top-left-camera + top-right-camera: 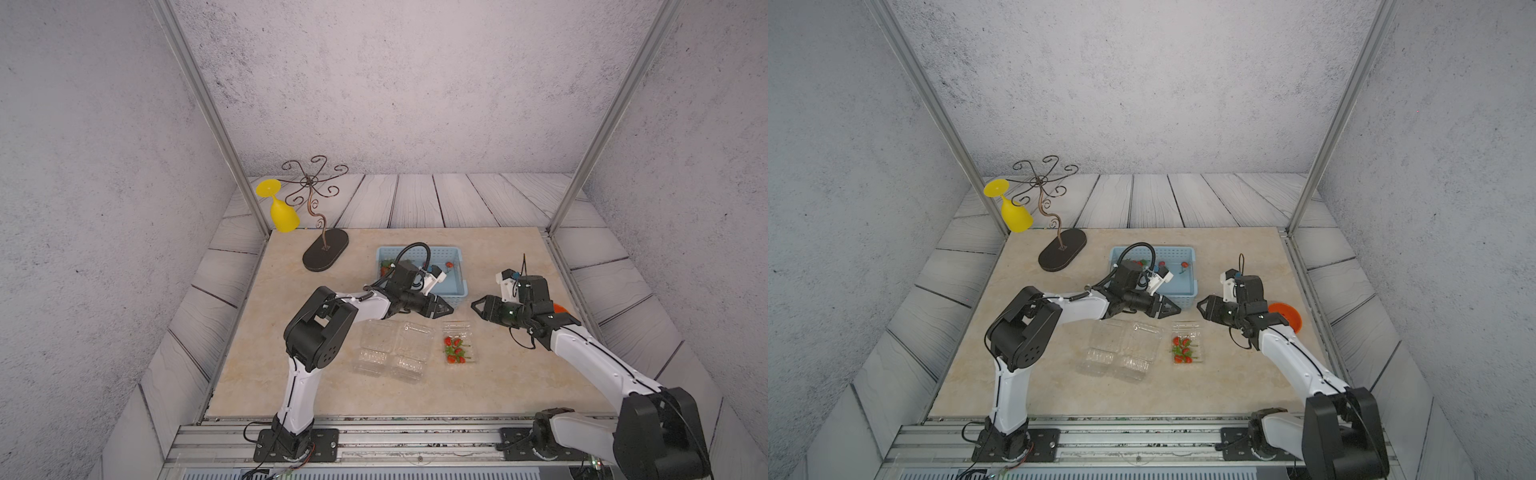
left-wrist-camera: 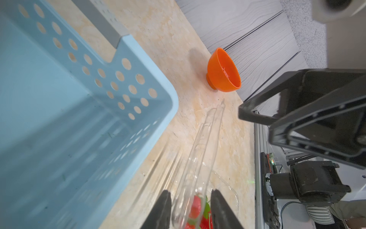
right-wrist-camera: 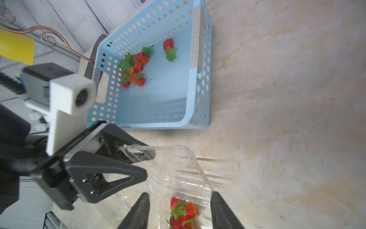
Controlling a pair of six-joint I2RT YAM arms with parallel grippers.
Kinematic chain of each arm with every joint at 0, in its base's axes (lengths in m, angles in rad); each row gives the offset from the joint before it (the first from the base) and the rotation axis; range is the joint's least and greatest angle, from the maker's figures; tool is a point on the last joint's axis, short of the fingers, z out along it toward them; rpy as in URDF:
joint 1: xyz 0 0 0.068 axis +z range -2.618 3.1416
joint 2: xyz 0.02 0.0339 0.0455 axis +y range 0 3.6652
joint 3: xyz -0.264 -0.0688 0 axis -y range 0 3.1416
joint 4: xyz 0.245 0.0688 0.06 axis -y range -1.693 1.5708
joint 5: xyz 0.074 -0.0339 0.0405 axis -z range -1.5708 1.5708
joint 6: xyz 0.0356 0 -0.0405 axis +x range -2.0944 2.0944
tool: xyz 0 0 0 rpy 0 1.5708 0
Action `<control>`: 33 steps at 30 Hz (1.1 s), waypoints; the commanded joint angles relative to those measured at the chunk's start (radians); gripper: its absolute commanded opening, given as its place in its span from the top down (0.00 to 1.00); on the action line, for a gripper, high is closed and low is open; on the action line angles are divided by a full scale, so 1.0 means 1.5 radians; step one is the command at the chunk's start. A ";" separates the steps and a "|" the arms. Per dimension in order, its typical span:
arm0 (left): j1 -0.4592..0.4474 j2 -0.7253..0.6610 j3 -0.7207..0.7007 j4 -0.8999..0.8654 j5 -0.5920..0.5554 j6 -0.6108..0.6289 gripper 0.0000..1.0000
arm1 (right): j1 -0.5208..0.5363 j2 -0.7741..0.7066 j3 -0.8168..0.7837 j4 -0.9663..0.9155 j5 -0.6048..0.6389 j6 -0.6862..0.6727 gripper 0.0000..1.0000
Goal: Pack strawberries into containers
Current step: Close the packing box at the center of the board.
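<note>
Your left gripper [image 3: 151, 164] stands part open around the thin clear lid [image 3: 188, 158] of the berry-filled container [image 1: 459, 343] just in front of the blue basket [image 1: 419, 250]. Your right gripper [image 3: 180, 192] stands spread nearby, holding nothing. The lid looks light, springy and slick, so grip its rim; more strawberries [image 3: 134, 67] wait inside the basket.

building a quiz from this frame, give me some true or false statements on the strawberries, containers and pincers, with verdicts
The left pincer is part open around the clear lid of the filled container. True.
The blue basket holds strawberries. True.
All three containers hold strawberries. False: the other two containers look empty.
The orange bowl sits inside the basket. False: it stands on the table, apart from the basket.
The right pincer is shut on a strawberry. False: it is open, holding nothing.
</note>
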 commanded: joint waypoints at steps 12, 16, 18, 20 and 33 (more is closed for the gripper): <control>-0.031 -0.060 -0.031 0.035 0.021 0.005 0.63 | 0.000 -0.142 -0.102 -0.259 -0.016 0.089 0.50; -0.036 -0.057 -0.029 0.036 0.026 0.007 0.63 | 0.009 -0.169 -0.109 -0.307 -0.043 0.090 0.54; -0.037 -0.056 -0.029 0.040 0.029 0.005 0.63 | 0.019 -0.182 -0.114 -0.325 -0.044 0.091 0.57; -0.039 -0.060 -0.029 0.037 0.030 0.007 0.63 | 0.036 -0.190 -0.117 -0.344 -0.043 0.097 0.62; -0.044 -0.079 -0.031 0.027 0.037 0.018 0.63 | 0.185 -0.179 -0.213 -0.234 0.009 0.216 0.84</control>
